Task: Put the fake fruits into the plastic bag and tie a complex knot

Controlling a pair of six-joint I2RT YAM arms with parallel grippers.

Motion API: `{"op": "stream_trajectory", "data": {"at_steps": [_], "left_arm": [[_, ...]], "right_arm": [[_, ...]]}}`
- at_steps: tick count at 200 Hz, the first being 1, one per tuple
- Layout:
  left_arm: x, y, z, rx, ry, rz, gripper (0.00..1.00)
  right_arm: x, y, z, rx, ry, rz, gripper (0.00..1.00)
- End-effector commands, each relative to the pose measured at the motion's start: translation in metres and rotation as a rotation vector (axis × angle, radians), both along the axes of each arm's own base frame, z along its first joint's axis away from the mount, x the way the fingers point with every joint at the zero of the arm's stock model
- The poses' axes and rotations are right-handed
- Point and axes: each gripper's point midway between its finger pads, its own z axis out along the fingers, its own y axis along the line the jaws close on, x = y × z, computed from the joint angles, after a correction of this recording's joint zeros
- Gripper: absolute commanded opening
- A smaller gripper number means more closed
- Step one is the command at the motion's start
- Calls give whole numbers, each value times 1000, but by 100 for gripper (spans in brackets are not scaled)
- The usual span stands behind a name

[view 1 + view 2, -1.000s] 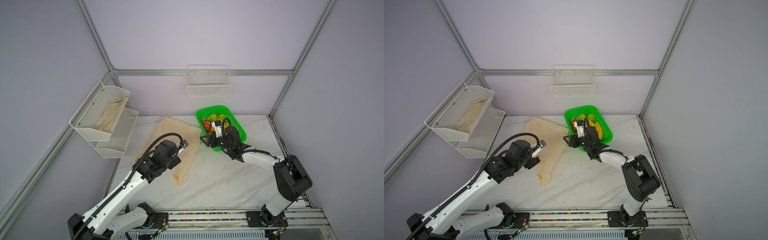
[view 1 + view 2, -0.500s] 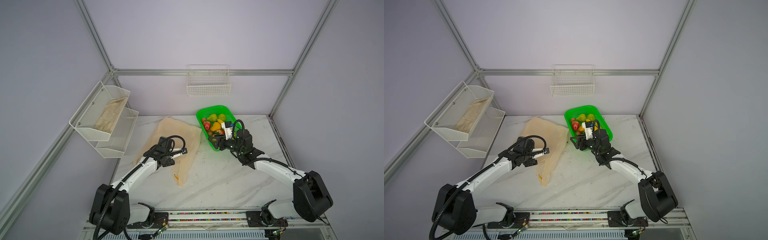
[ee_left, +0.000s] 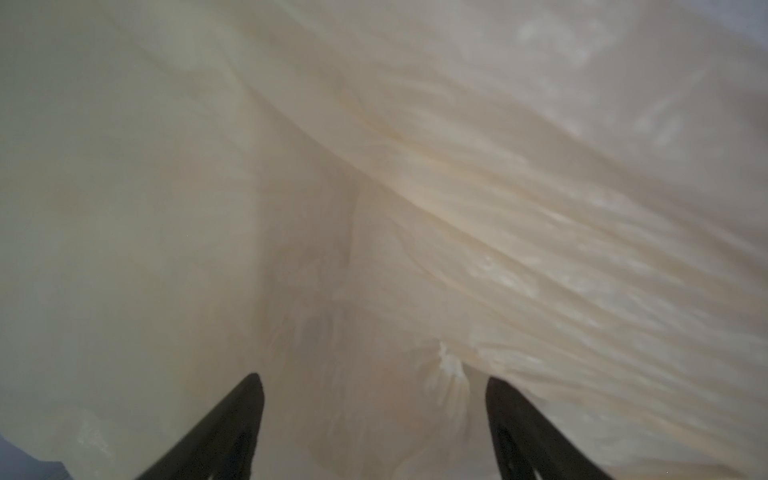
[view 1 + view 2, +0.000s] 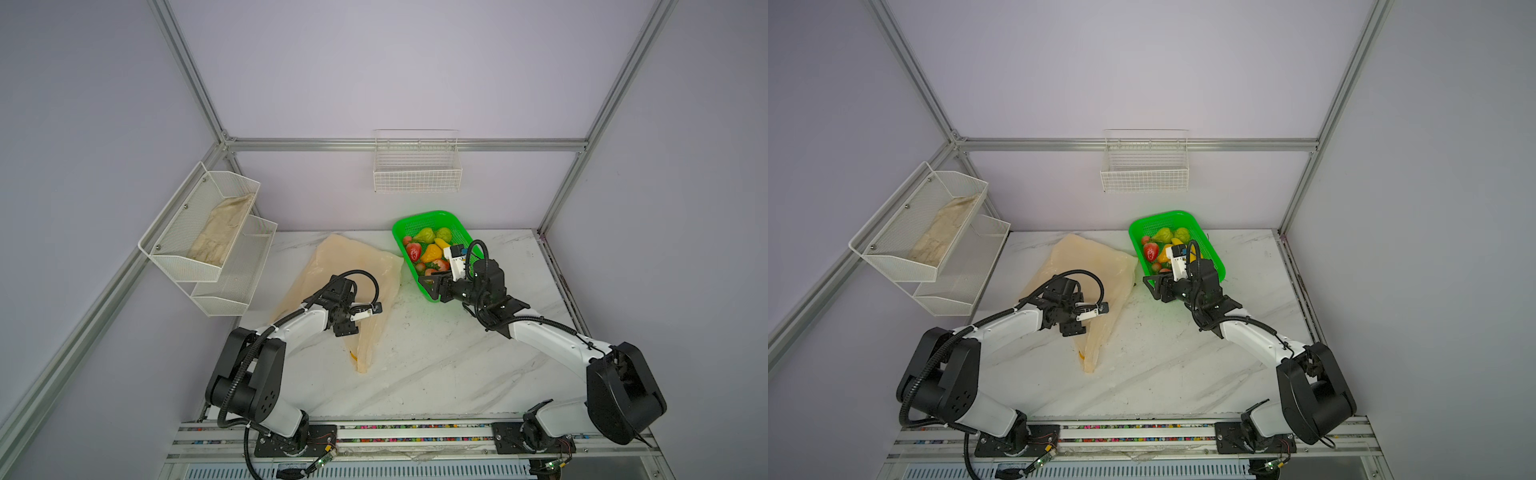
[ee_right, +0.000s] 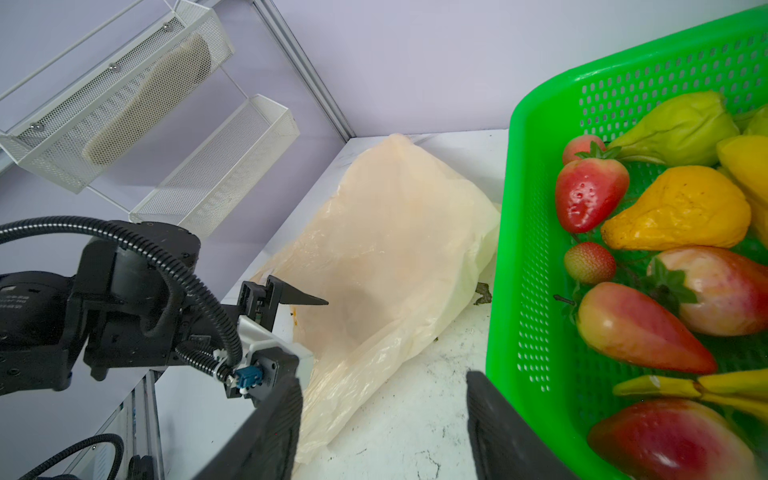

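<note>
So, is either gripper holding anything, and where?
Nothing: left gripper open over the thin cream-peach plastic bag, right gripper open beside the green mesh basket.

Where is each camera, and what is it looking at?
Top views: high at the front, looking down on the table; both show the left arm and right arm.
Left wrist: on the left arm, close up against the plastic bag; the open left hand shows.
Right wrist: on the right arm, facing the bag and green basket of fake fruits; the open right hand shows.
Shared: both wrist views see the bag.
</note>
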Motion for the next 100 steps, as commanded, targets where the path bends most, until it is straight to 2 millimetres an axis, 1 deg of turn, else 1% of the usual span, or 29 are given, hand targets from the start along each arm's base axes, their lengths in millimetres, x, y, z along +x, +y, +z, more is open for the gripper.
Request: {"op": "stream_trajectory", "data": {"at_steps": [1,13,28,53,59,77,89,90,92,100], "left_arm": [[15,-5,6,-40,-51,13,67],[19,-6,6,-46,-63,18,59],[21,-8,4,-63,-66,17,53],[20,-13,-5,-89,-42,17,43],[20,-14,-7,-94,-36,19,39],[20,-16,-8,-116,-4,49,27],[21,-15,-6,-121,26,82,14],[21,-15,-5,-120,28,84,12],[22,-15,-3,-125,32,100,10],[25,-14,6,-145,51,161,2]], "right_arm": [[-2,-5,5,-10,-19,-8,65],[-2,-5,4,-14,-17,-10,65],[-2,-5,2,-18,-14,-10,65],[-1,-5,-1,-23,-10,-8,65],[-1,-5,-1,-26,-9,-8,65],[-1,-8,-3,-55,-6,-19,65],[-1,-12,-9,-78,10,-37,65],[-2,-13,-4,-72,-1,-39,65],[-3,-15,1,-70,-10,-43,65],[-6,-18,1,-79,-6,-51,65]]}}
